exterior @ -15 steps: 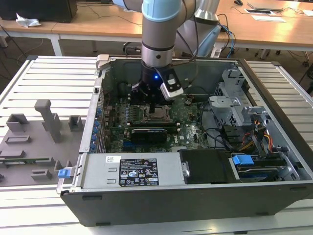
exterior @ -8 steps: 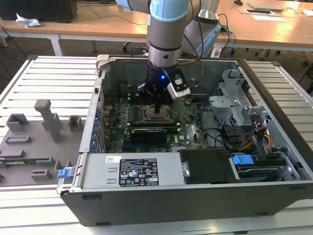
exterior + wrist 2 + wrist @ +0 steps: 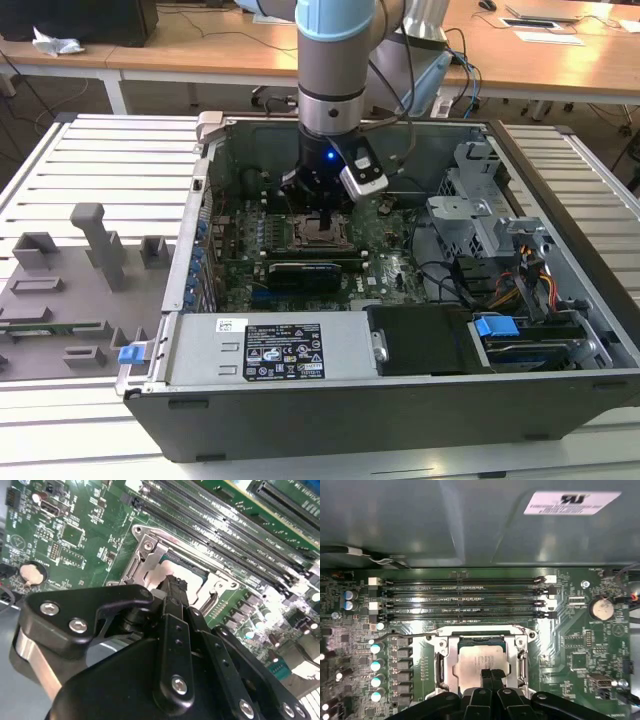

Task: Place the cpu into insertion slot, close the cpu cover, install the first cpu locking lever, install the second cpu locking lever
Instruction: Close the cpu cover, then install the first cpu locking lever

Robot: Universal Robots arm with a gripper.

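The cpu (image 3: 474, 661) lies silver face up in the insertion slot (image 3: 318, 233) on the green motherboard. Its pale top (image 3: 158, 575) also shows in the second wrist view. The silver cpu cover (image 3: 452, 650) seems to lie flat around it, its frame (image 3: 150, 554) edging the chip. A thin wire lever (image 3: 412, 636) runs along the board beside the socket. My gripper (image 3: 491, 674) is shut with nothing between its fingers, and its black tips (image 3: 175, 583) sit right over the cpu's top face. In the exterior view, the gripper (image 3: 320, 213) hangs straight down over the socket inside the open computer case.
Long black memory slots (image 3: 465, 592) run beside the socket, with a coin battery (image 3: 601, 608) and a row of capacitors (image 3: 376, 665) nearby. The case holds a metal drive cage (image 3: 480, 215), cables and a power supply (image 3: 270, 350). A grey fixture board (image 3: 70, 290) lies outside the case.
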